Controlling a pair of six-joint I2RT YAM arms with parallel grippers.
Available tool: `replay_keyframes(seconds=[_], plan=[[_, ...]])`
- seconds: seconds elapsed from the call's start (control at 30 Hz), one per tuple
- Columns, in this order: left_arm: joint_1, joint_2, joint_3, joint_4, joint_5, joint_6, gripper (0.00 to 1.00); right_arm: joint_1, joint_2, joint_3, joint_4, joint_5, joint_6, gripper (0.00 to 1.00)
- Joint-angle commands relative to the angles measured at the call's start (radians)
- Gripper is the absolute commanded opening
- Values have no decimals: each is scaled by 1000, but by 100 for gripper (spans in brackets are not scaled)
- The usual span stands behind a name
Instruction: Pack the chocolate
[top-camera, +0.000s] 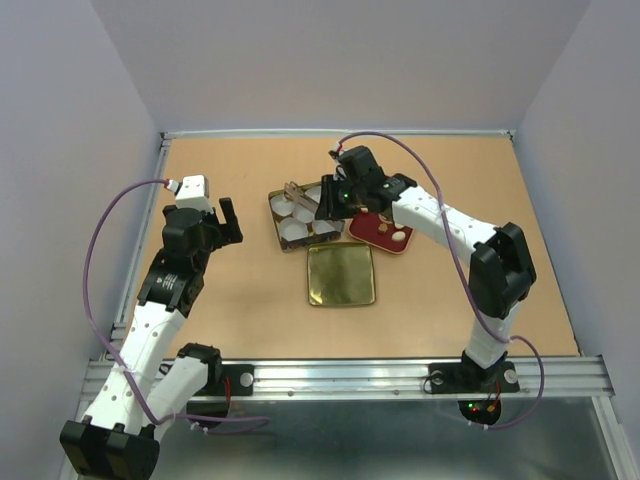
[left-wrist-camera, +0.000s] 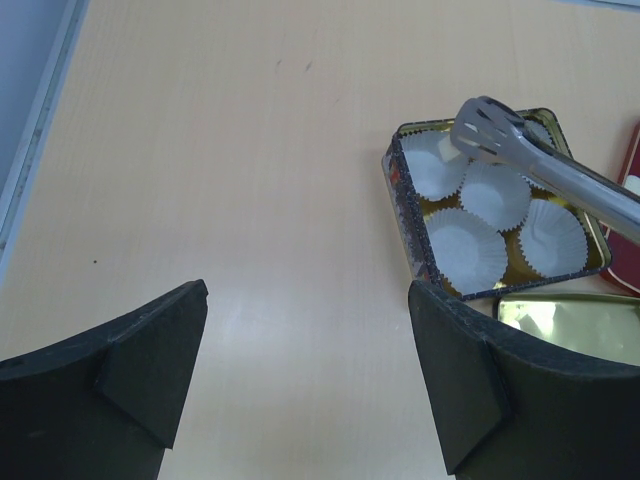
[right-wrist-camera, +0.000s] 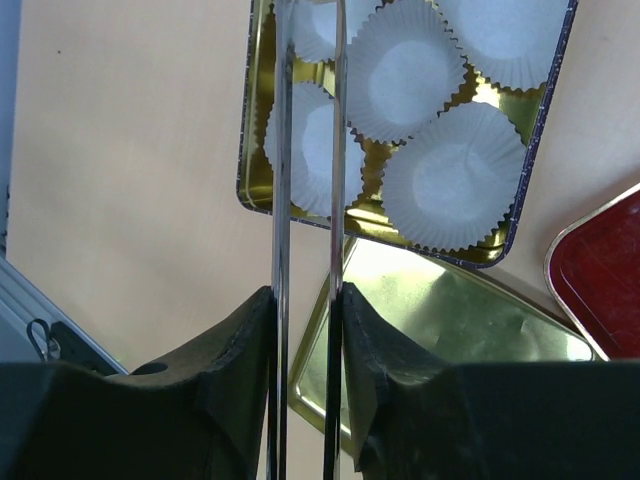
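My right gripper (top-camera: 326, 204) (right-wrist-camera: 308, 296) is shut on the two arms of metal tongs (right-wrist-camera: 283, 150). It holds them over an open gold tin (top-camera: 276, 222) with several round white paper cups (right-wrist-camera: 405, 78). The tongs' tip (left-wrist-camera: 486, 130) hovers over the tin's far cups, and a small cream bit shows beside it, too unclear to name. A few cream and brown chocolate pieces lie on the red tray (top-camera: 378, 232); the right arm hides part of the tray. My left gripper (top-camera: 230, 218) (left-wrist-camera: 305, 290) is open and empty, above bare table left of the tin.
The tin's gold lid (top-camera: 340, 275) (right-wrist-camera: 450, 320) lies flat just in front of the tin. The red tray's corner (right-wrist-camera: 600, 270) sits right of the lid. A raised rail (top-camera: 160, 190) borders the table's left edge.
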Motion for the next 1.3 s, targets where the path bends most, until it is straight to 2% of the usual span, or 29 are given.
replay_keyframes(seconds=[0.0,0.23,0.43,0.6,0.83,1.07,1.27], plan=[[-1,-12,-3,21,-7,3,93,15,10,80,61,-12,2,38],[0,-20,-4,21,-10,3,93,18,7,91,66,-1,-1,47],[-1,-24,-7,20,-13,4,93,19,-31,88,68,32,7,45],[1,-26,-12,18,-8,1,93,18,-144,56,65,133,7,43],[1,-23,-15,26,5,-3,93,-10,-356,-116,32,296,2,42],[1,-2,-7,18,-1,-2,93,-59,-500,-274,-90,454,-34,43],[-1,12,-1,18,15,0,93,-59,-565,-381,-126,465,-19,44]])
